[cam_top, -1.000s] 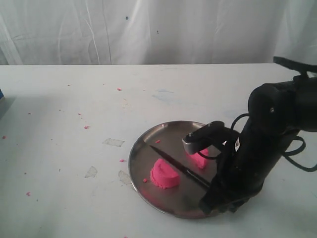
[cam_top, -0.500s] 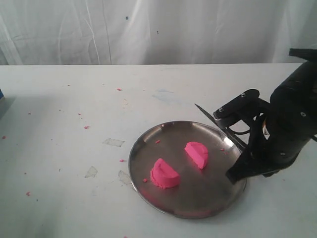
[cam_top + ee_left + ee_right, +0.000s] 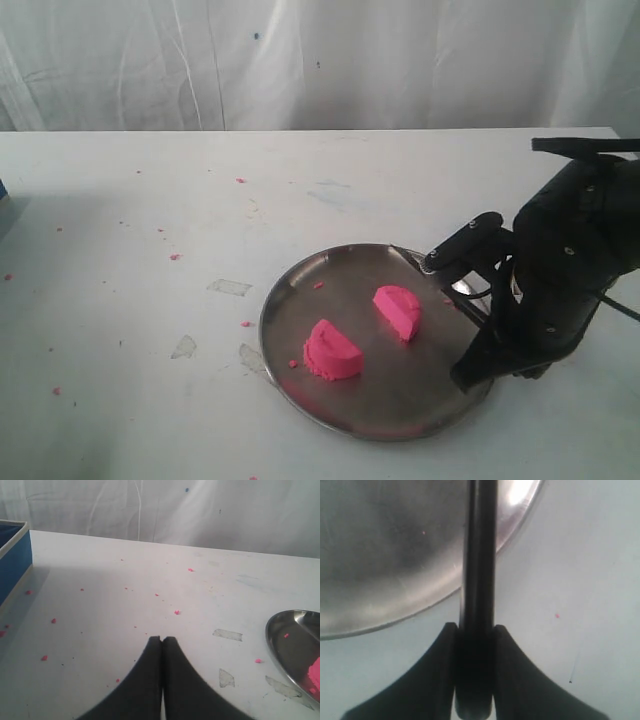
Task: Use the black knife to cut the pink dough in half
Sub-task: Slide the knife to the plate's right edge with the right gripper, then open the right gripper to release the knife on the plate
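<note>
The pink dough lies in two half-round pieces on the steel plate (image 3: 300, 300): one half (image 3: 333, 350) at the front left and the other half (image 3: 398, 311) near the middle. My right gripper (image 3: 475, 627) is shut on the handle of the black knife (image 3: 480, 555). It hangs over the plate's right rim, right of both pieces. In the exterior view the right gripper (image 3: 470, 375) is low by that rim, and the blade is hard to make out. My left gripper (image 3: 162, 639) is shut and empty over bare table, left of the plate (image 3: 290, 630).
Tiny pink crumbs (image 3: 176, 612) and bits of tape (image 3: 229, 287) are scattered over the white table. A blue box (image 3: 12, 562) stands at the far left edge. A white curtain (image 3: 320, 60) hangs behind the table.
The right gripper has pulled the knife away from between the two dough halves, lifted it to the right, and now holds it lower over the plate's right rim. The halves stayed put.
</note>
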Action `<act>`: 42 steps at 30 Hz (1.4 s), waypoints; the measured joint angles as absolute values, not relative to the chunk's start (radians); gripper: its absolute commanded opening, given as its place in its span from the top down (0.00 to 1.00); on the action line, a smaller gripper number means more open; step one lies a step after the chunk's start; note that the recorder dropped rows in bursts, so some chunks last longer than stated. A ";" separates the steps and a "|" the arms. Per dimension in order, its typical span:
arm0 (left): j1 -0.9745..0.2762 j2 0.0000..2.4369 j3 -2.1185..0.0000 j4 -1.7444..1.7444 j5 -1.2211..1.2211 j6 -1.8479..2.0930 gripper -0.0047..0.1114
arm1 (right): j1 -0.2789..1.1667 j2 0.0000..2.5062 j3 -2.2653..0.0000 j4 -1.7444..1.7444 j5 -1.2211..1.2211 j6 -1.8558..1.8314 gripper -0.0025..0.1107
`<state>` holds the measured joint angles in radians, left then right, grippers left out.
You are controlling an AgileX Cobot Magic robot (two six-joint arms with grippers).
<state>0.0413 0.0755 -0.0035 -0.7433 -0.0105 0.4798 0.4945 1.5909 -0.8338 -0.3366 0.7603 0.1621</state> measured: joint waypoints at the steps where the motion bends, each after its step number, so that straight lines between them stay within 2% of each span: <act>1: 0.041 0.076 -0.004 -0.743 -0.011 0.480 0.96 | 0.495 1.591 -0.832 -0.337 0.756 0.162 0.98; 16: 0.041 0.076 -0.004 -0.743 -0.011 0.480 0.96 | 0.495 1.648 -0.807 -0.323 0.719 0.162 0.98; 26: 0.041 0.076 -0.004 -0.743 -0.011 0.480 0.96 | 0.495 1.648 -0.806 -0.323 0.721 0.162 0.77; 31: 0.041 0.076 -0.004 -0.743 -0.011 0.480 0.96 | 0.495 1.648 -0.806 -0.323 0.721 0.162 0.75; 37: 0.041 0.076 -0.004 -0.743 -0.011 0.480 0.96 | 0.495 1.648 -0.806 -0.323 0.721 0.162 0.68; 42: 0.041 0.076 -0.004 -0.743 -0.011 0.480 0.96 | 0.495 1.648 -0.806 -0.323 0.721 0.162 0.67</act>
